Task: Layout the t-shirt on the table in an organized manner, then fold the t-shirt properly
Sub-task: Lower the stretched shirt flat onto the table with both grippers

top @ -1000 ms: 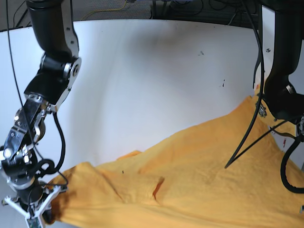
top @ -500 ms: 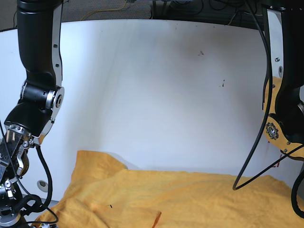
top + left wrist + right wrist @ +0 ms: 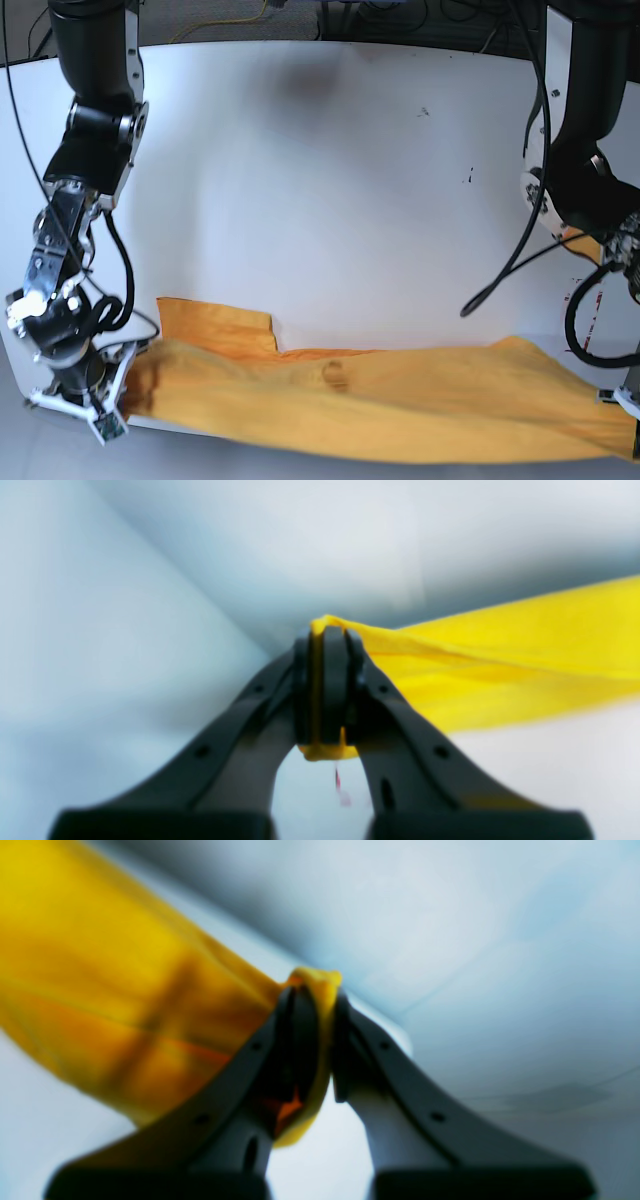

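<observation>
The orange-yellow t-shirt (image 3: 380,400) is stretched in a low band along the near edge of the white table (image 3: 350,180). At the base view's lower left, my right gripper (image 3: 118,388) is shut on one end of the shirt. The right wrist view shows the cloth (image 3: 125,990) pinched between the shut jaws of that gripper (image 3: 320,987). My left gripper (image 3: 325,635) is shut on the other end, with the shirt (image 3: 500,650) trailing off to the right. In the base view the left gripper lies at the far right edge, mostly cut off.
Black cables (image 3: 520,250) hang from the arm on the base view's right, above the table. A red mark (image 3: 585,300) sits near the table's right edge, and small dark specks (image 3: 424,112) lie farther back. More cables run beyond the table's far edge.
The shirt has been drawn toward the near edge, from a broad held-up sheet into a narrower stretched band. Both arms have shifted, and the gripper at lower left is back in view holding its end.
</observation>
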`<state>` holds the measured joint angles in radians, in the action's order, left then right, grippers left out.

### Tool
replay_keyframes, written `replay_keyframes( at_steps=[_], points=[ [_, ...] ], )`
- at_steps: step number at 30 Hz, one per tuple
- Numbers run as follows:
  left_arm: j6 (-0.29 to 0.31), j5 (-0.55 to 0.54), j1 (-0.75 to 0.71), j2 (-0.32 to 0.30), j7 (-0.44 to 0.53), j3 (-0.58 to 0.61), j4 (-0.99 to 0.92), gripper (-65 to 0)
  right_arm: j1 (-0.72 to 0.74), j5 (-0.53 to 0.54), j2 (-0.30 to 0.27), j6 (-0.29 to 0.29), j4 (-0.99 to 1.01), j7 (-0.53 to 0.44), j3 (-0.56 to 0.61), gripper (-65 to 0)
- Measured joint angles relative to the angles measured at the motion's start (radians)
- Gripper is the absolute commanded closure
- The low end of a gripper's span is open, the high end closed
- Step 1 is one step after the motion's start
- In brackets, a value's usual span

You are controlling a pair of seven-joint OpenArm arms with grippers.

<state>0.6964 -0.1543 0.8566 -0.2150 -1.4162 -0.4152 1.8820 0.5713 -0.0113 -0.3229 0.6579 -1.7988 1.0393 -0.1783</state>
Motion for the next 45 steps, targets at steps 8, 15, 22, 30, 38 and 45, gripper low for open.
replay_keyframes(
  at_steps=[8, 15, 22, 30, 38, 45],
  points=[
    [0.001, -0.01, -0.281, 0.004, 0.004, -0.058, 0.068, -0.6, -0.288, -0.008, 0.076, -0.002, -0.074, 0.005, -0.114, -1.4],
    [0.002, -0.014, -0.52, 0.006, 0.0, -0.151, 0.078, -0.6, -0.469, 0.001, 0.129, -0.002, -0.092, 0.002, -0.171, -1.4],
    [0.0, -0.008, -0.721, 0.006, 0.003, -0.195, 0.077, -0.4, -0.599, 0.008, 0.177, -0.003, -0.091, -0.008, -0.196, -1.4],
    [0.001, -0.011, -0.92, 0.006, 0.05, -0.225, 0.077, -0.4, -0.686, -0.01, 0.223, -0.003, -0.09, -0.007, -0.222, -1.4],
    [0.002, -0.017, -1.035, 0.006, 0.108, -0.264, 0.077, -0.6, -0.747, -0.001, 0.225, -0.003, -0.091, -0.01, -0.233, -1.4],
    [0.003, -0.018, -1.106, 0.006, 0.152, -0.275, 0.077, -1.1, -0.762, -0.004, 0.235, -0.005, -0.091, -0.01, -0.233, -14.0]
  ],
)
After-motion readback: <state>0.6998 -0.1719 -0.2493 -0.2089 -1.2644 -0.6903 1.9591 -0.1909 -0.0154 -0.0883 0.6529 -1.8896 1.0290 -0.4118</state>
